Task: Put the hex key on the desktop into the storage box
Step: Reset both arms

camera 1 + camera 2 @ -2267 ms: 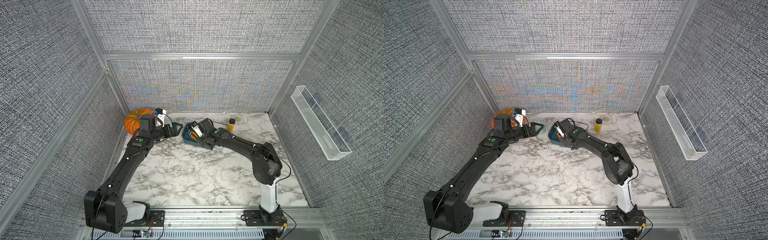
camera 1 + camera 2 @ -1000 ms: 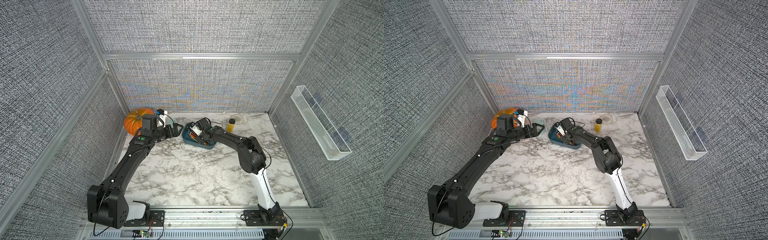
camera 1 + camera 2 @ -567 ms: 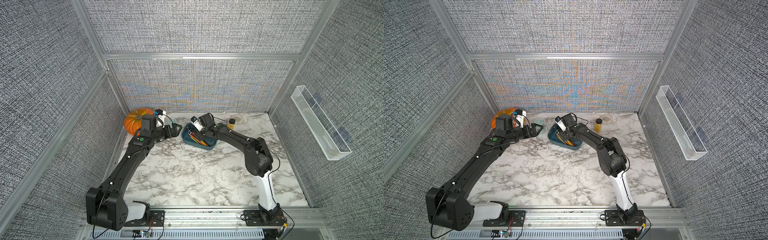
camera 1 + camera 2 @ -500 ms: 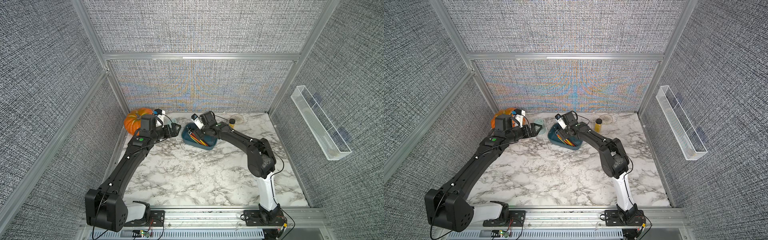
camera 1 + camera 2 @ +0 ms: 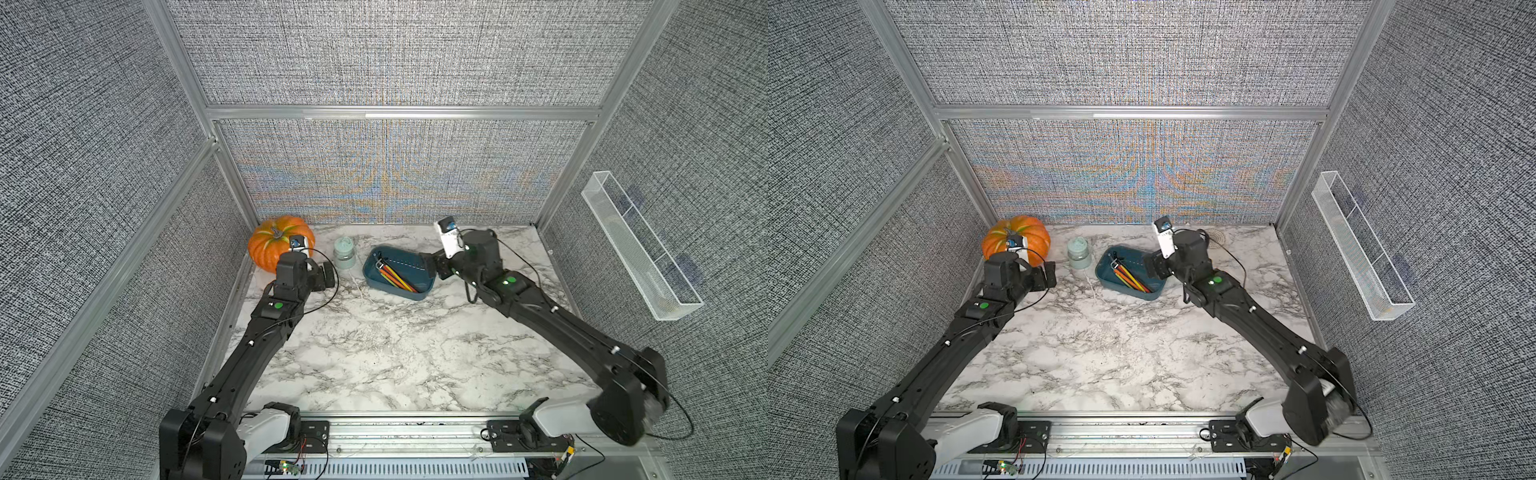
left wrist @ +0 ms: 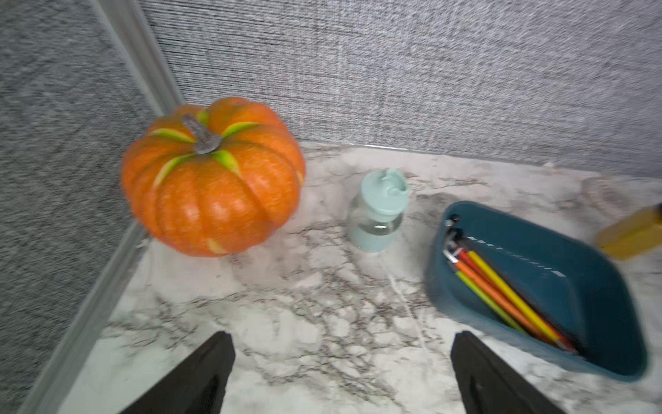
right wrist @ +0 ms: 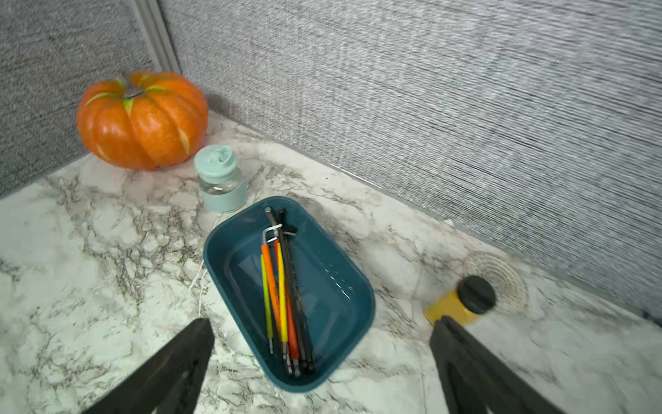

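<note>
The hex key [image 7: 283,297] I care about lies in the storage box [image 7: 333,286] with a bundle of others, coloured and black, all lengthwise along the floor of the box. Their bent ends are at the wall nearest the mint-capped bottle [image 7: 220,179]. The box sits near the far edge of the desktop [image 5: 395,353], about midway along it. I see no key left on the bare marble, so I judge the placing done.

The right gripper [image 7: 322,322] hangs high above the table, well clear of the box, with its fingers spread as wide as they go and nothing between them. The left gripper [image 6: 343,335] is also wide open and empty, well above the marble near the pumpkin [image 6: 215,186] in the far left corner.

My worries are all about pulling back.

- **Yellow jar:** the right fingers are well above the yellow jar [image 7: 455,308], so only a low sideways swing could knock it over.
- **Box rim:** a low retreat could clip the rim and drag or tip the shallow box. The straight ends of the long keys reach almost to the wall nearest the gripper, so they could slide out.
- **Bottle:** on the left, a careless sweep could catch the bottle.
</note>
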